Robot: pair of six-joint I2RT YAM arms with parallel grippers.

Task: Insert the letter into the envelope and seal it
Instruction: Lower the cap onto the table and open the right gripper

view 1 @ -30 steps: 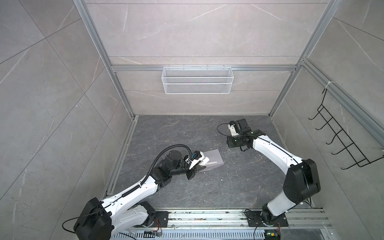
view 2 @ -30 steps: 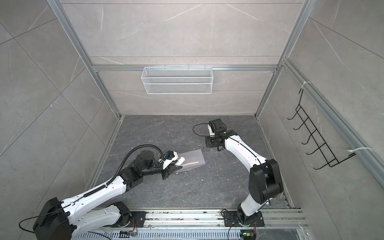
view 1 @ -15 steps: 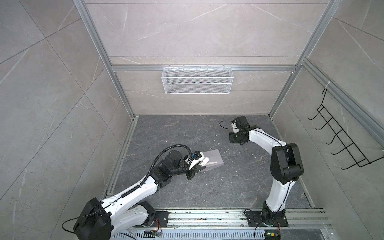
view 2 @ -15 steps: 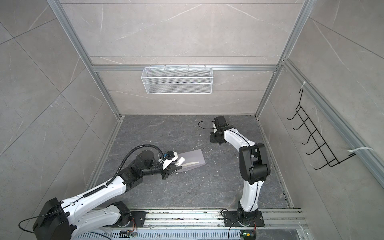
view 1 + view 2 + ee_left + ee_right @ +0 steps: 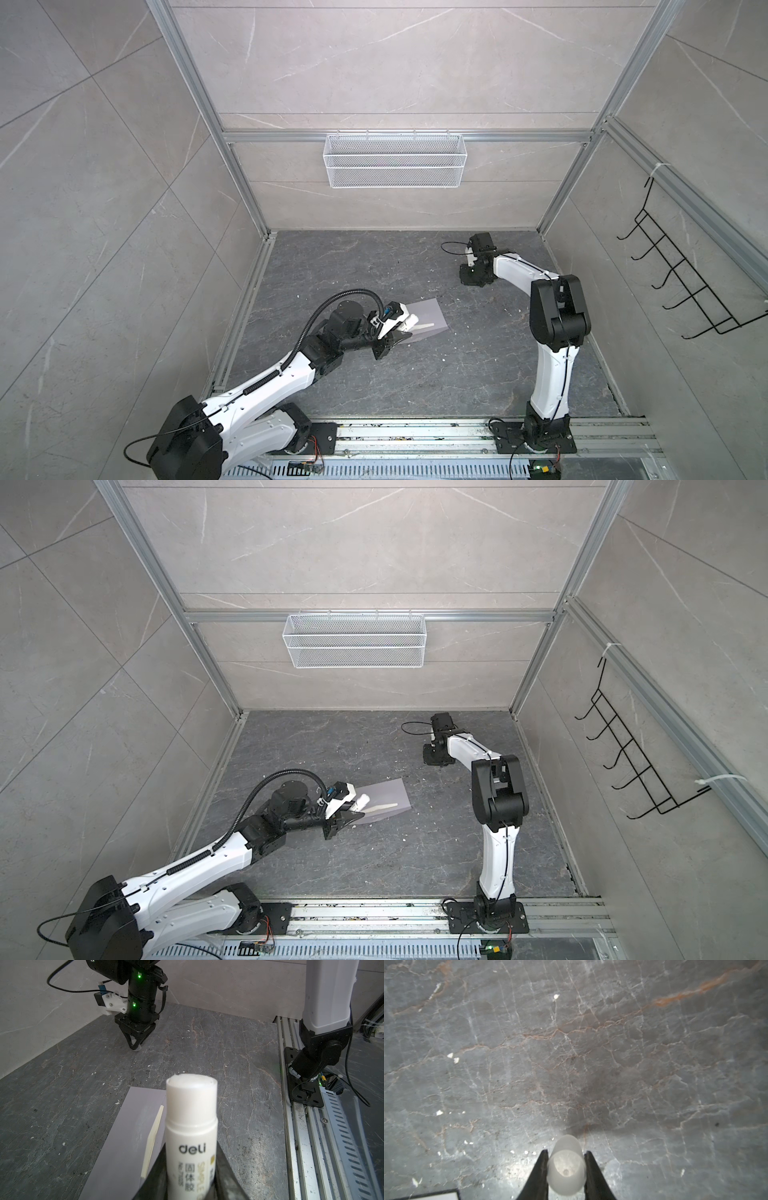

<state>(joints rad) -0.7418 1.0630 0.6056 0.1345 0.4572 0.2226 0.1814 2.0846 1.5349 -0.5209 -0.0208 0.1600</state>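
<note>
Left gripper (image 5: 190, 1169) clamped on an uncapped white Deli glue stick (image 5: 191, 1118), low over the lavender-grey envelope (image 5: 426, 316), which lies flat mid-tabletop (image 5: 415, 386). Letter (image 5: 154, 1132) tucked in the envelope, only a cream edge showing. Right gripper (image 5: 566, 1153), well apart at rear right, pinches the translucent cap (image 5: 566, 1167) close to the surface.

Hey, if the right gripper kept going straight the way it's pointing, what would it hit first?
The dark stone tabletop. The right gripper points down at it, and the translucent cap it holds would likely touch first. How close the cap sits to the surface is unclear.
</note>
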